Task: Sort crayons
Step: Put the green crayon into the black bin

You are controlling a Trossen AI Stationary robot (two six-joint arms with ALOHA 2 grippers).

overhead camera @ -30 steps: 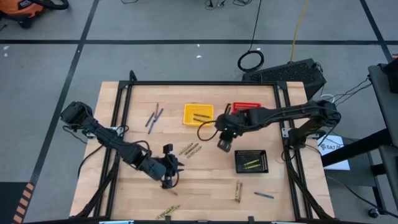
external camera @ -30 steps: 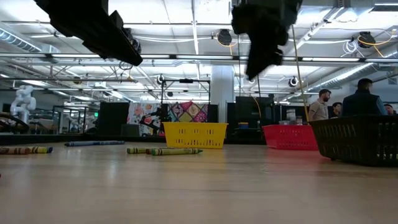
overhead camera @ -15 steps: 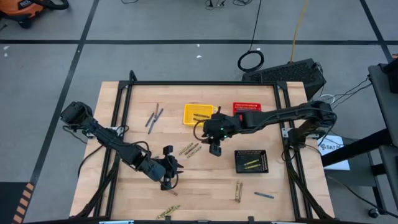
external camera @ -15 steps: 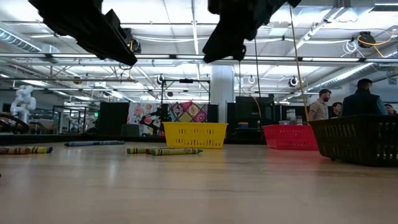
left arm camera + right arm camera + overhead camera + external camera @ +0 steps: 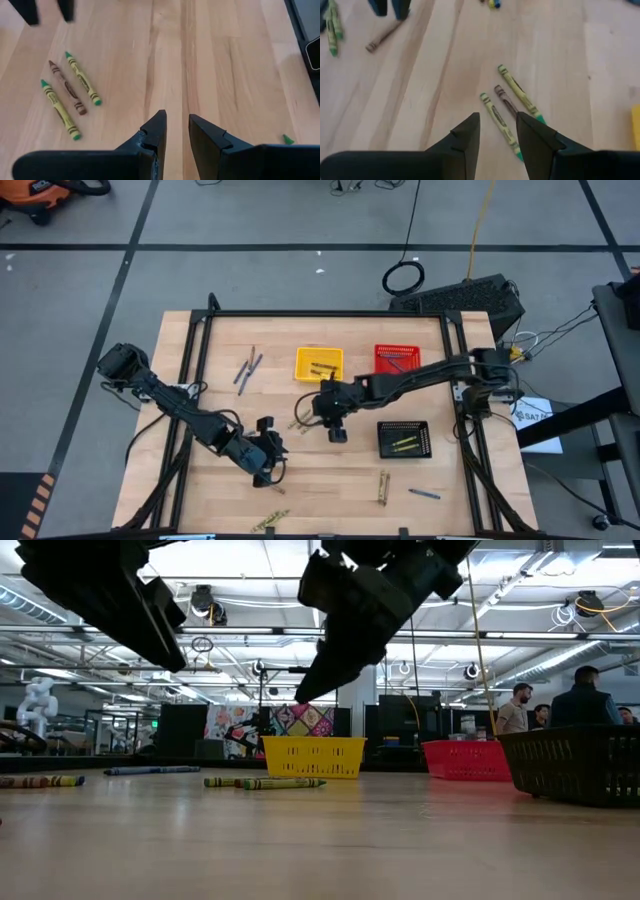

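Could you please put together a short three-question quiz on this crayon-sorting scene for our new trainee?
1. True or false: the right hand holds a crayon.
2. How many crayons lie together just ahead of the right hand: A two, B three, C five?
3. Which basket lies nearest the right hand?

Key: 1 false, its fingers are open and hold nothing. 2 B: two yellow-green, one brown. 3 the yellow one.

Three mesh baskets are counted on the table: one yellow (image 5: 319, 364), one red (image 5: 397, 358) and one black (image 5: 404, 439). Just ahead of the right gripper (image 5: 497, 131), three crayons (image 5: 506, 100) are counted, two yellow-green and one brown.
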